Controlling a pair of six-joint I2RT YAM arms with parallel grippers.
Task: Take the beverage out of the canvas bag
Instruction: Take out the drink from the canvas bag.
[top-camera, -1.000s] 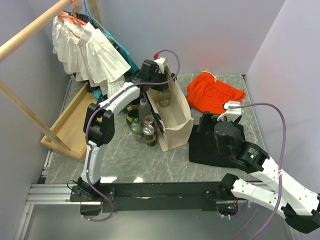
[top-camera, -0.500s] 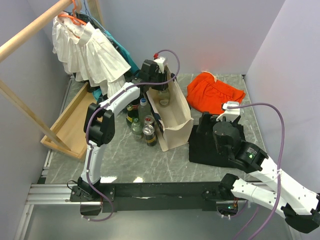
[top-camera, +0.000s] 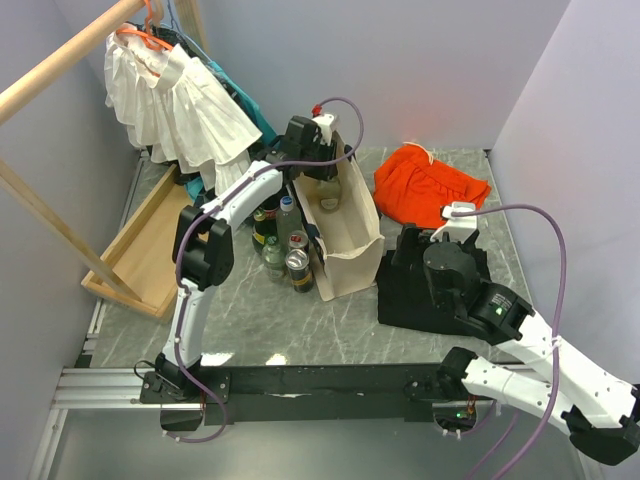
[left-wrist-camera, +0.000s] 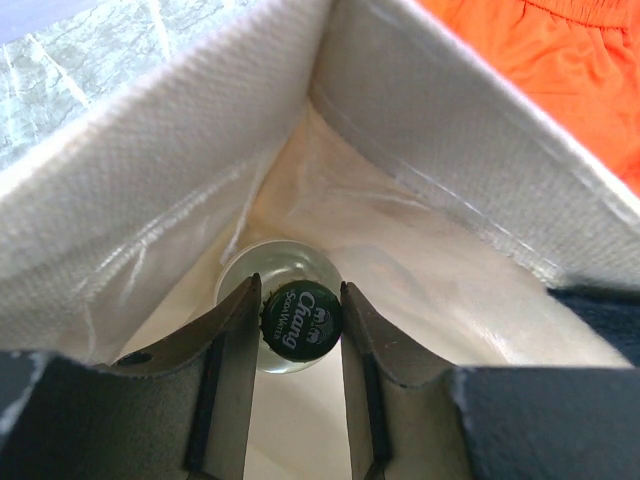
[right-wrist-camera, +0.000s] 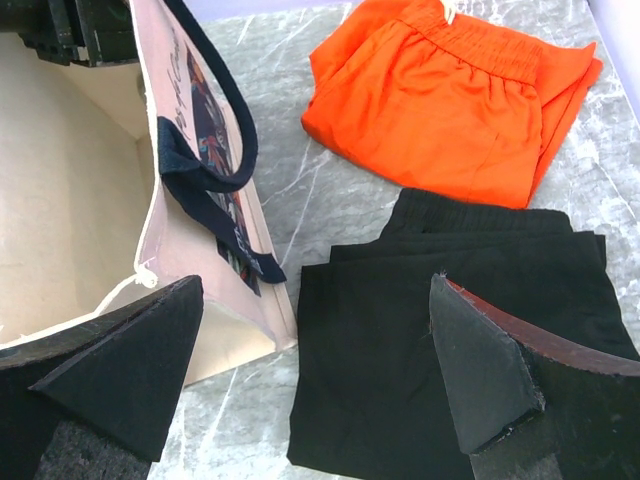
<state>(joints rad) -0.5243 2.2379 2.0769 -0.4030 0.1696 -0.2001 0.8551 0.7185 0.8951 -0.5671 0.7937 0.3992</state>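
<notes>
The beige canvas bag (top-camera: 352, 248) with black strap handles stands open at mid-table; it also shows in the right wrist view (right-wrist-camera: 80, 200). Inside it, at the far end, stands a clear glass bottle (left-wrist-camera: 285, 275) with a black "Chang" cap (left-wrist-camera: 302, 322). My left gripper (left-wrist-camera: 300, 300) reaches down into the bag (left-wrist-camera: 150, 160), and its fingers (left-wrist-camera: 235, 340) press the cap from both sides. From above, the left gripper (top-camera: 318, 170) sits at the bag's far end. My right gripper (right-wrist-camera: 315, 290) is open and empty, hovering over the black folded cloth (right-wrist-camera: 450, 330) right of the bag.
Several bottles and cans (top-camera: 283, 245) stand against the bag's left side. An orange cloth bundle (top-camera: 430, 185) lies at the back right, with black cloth (top-camera: 415, 295) in front of it. A wooden tray (top-camera: 140, 250) and hanging clothes (top-camera: 180, 100) are at the left.
My left wrist has stayed at the bag's far end. My right arm has barely moved. The bag has not moved.
</notes>
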